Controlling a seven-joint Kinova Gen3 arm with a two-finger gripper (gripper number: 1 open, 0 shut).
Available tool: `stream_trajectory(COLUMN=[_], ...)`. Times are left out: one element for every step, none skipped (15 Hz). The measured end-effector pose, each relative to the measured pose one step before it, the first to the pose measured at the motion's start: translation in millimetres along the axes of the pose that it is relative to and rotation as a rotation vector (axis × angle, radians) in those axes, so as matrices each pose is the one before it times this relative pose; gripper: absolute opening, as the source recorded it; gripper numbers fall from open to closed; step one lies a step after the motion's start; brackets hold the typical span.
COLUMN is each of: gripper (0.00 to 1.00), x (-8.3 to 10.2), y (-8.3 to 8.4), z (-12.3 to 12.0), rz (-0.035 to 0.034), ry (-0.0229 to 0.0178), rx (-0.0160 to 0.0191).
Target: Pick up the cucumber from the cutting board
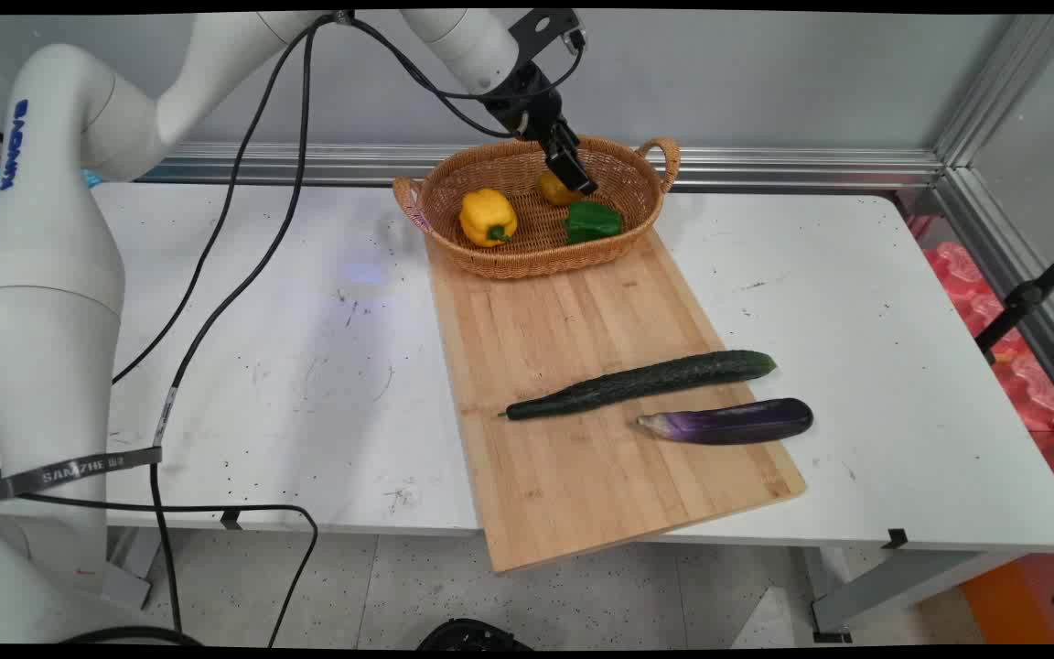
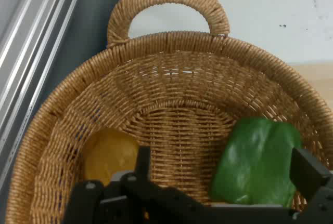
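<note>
The arm enters from the upper left, its wrist tilted so that the tool [image 1: 575, 172] points down and toward 5 o'clock into the wicker basket [image 1: 637, 215]. In the hand view the tool [image 2: 223, 169] is spread: one finger [image 2: 143, 162] stands beside a yellow item, the other [image 2: 309, 172] rises at the right edge, against the green bell pepper [image 2: 257, 161]. The pepper shows between the fingers; bare basket weave shows beside it.

The basket stands at the far end of the wooden cutting board [image 1: 582, 403], at 12 o'clock on the bench [image 1: 902, 366], with one handle toward 3 o'clock and one toward 9 o'clock. It holds three items:
- A yellow bell pepper [image 1: 488, 218] at the 9 o'clock side, stem toward the near rim.
- A small yellow item [image 1: 556, 189] at the far side, partly hidden by the tool in the main view; its kind cannot be told.
- The green bell pepper [image 1: 593, 221] at the 4 o'clock side, just below the tool tip.

A cucumber [image 1: 641, 383] lies across the board's near half, long axis running from 8 o'clock to 2 o'clock. An eggplant [image 1: 726, 422] lies just nearer than it, almost parallel, pale stem end toward 9 o'clock, dark rounded end at the board's right edge. The two are close but apart.
</note>
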Motion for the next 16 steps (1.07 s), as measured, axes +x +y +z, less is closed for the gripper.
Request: stream_trajectory(gripper=[1.0,1.0,1.0,1.0,1.0,1.0,1.0,1.0,1.0,1.0,1.0,1.0,1.0,1.0,1.0,1.0], x=[0.23,0.51,0.87,1.17,1.29,1.91,2.03,3.7,3.52,4.41,5.57,5.21,3.57,5.52,2.47,6.18], y=[0.22,0.55,0.89,0.92,1.03,1.6,1.77,2.98,2.61,3.17,3.85,3.77,2.56,4.88,2.48,6.81], z=[0.13,0.13,-0.21,-0.41,-0.34,-0.82,-1.07,-2.02,-2.01,-2.62,-3.06,-2.81,-1.8,-3.09,-1.58,-3.4], rz=[-0.00052,-0.001,-0.00093,-0.00002,0.00053,0.00275,0.00353,0.0064,0.00398,0.00429,0.00488,0.00149,0.00059,-0.00188,-0.00116,-0.00579], ry=[0.0013,0.00131,0.00155,0.00116,0.00095,-0.00047,-0.0017,-0.00381,-0.0035,-0.00399,-0.00321,-0.00213,-0.00124,-0.00154,-0.00065,-0.00215], rx=[-0.00132,-0.00196,-0.00214,-0.00131,-0.00157,-0.00189,-0.00131,-0.00056,0.00068,0.00115,0.00127,0.00108,0.00056,-0.00048,-0.00015,-0.00277])
